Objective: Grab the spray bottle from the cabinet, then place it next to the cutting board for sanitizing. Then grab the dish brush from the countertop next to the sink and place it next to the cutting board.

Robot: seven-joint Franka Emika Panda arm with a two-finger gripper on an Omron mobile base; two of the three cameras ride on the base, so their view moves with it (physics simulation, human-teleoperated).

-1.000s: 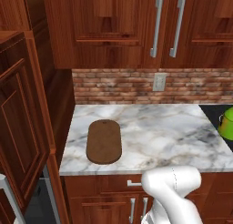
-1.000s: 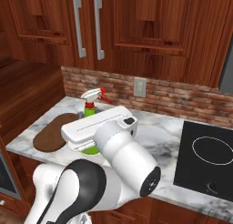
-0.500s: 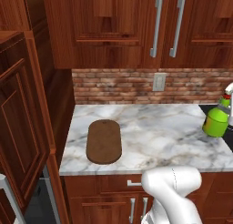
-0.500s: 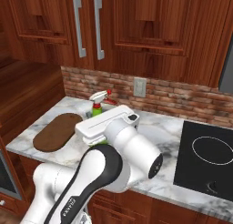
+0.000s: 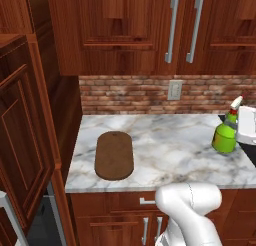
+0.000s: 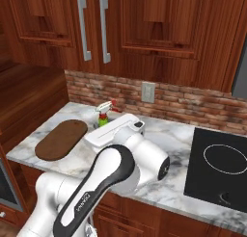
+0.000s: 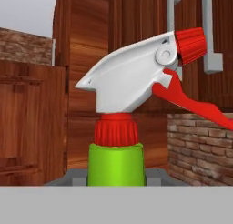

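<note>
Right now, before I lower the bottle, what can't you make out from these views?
- Finger contact on the spray bottle: the hand view's bottom edge cuts it off.
- Whether the bottle touches the countertop: cannot tell from the left base view; in the right base view the arm hides its body.
- Gripper: its white hand is cut by the left base view's right edge.
- Cutting board: fully visible; gap to the bottle unclear.

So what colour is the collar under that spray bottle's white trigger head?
Red, clearest in the hand view: spray bottle.

Even rendered light, sharp, soft shadows
</note>
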